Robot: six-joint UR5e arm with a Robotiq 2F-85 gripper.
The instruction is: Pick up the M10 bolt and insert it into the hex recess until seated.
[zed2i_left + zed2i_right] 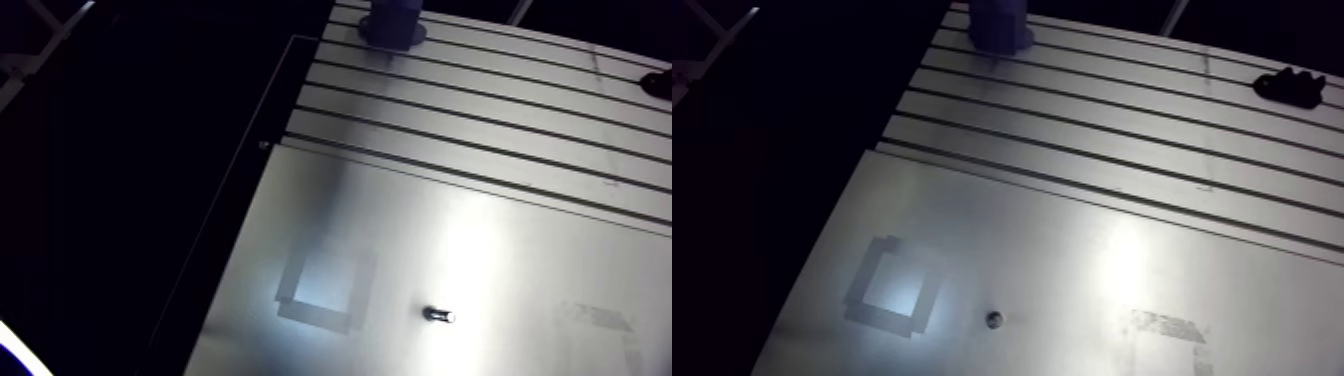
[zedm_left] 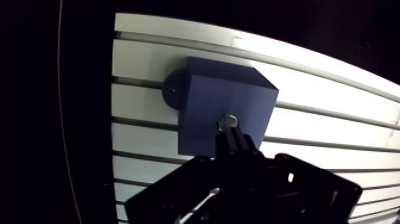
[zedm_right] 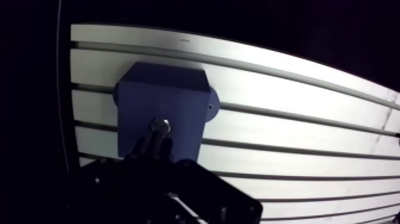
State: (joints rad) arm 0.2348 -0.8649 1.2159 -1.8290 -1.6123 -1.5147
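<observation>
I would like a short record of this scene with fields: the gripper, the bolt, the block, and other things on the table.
gripper: shut on the M10 bolt
M10 bolt: between the fingers, its head in front of the blue block
blue block: stands on the slotted table
hex recess: not visible
smooth plate: carries a small metal part, beside a taped square, not touching it
black part: on the slotted area, apart from the block

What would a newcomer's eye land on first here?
In the wrist view, the dark blue block stands on the bright slotted aluminium table, with a silver hex-head bolt held in front of it in the jaws of the gripper. In the arm view, a small shiny metal piece lies on the smooth plate beside a taped square outline.
</observation>
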